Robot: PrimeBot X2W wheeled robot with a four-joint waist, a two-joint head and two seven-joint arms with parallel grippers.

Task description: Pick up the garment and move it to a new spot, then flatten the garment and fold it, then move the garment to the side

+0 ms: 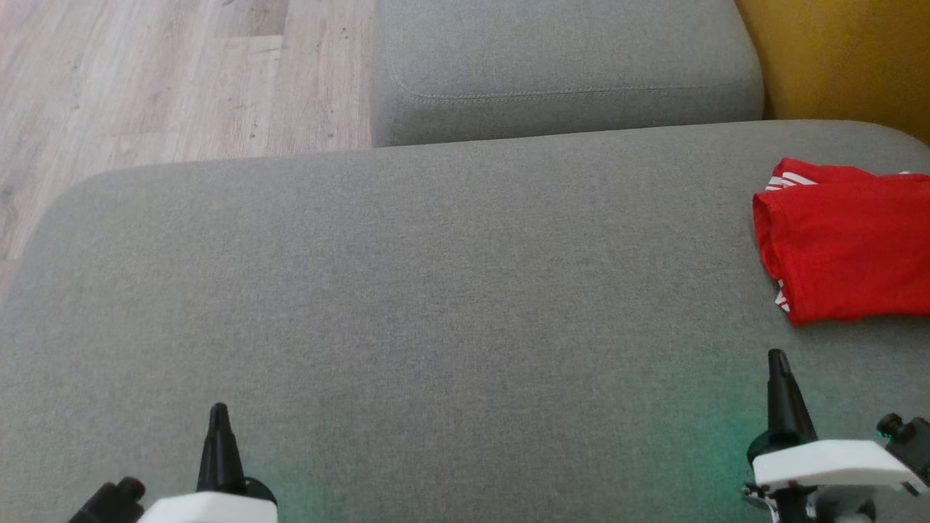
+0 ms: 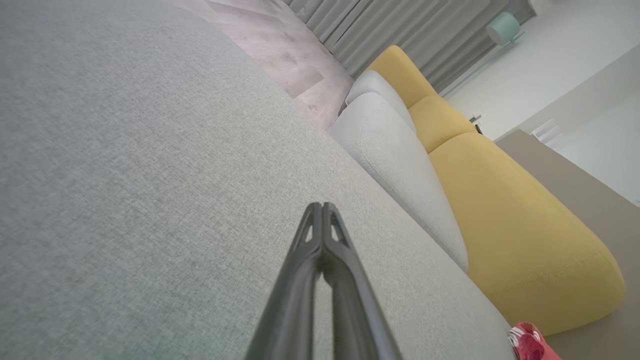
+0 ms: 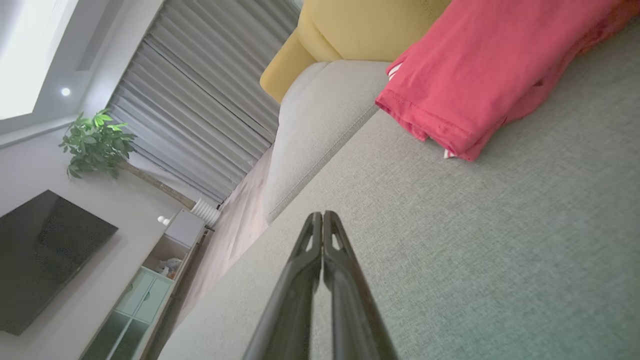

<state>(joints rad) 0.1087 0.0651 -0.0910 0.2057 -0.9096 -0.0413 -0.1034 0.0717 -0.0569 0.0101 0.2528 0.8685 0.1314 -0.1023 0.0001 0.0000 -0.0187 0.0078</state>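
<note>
Head view has the red cloth garment (image 1: 846, 243), seemingly folded though cropped by the frame, lying at the right end of the grey woven-fabric sofa seat (image 1: 436, 290), probably already set aside, which is why the left gripper (image 1: 218, 412) and right gripper (image 1: 777, 359) rest pinched together, empty, apart from it.

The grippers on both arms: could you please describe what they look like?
The left gripper and right gripper look alike: two long black fingers tapering to narrow tips, with slotted cutouts near the ends, mounted on a white housing. A black knob sits beside each housing.
</note>
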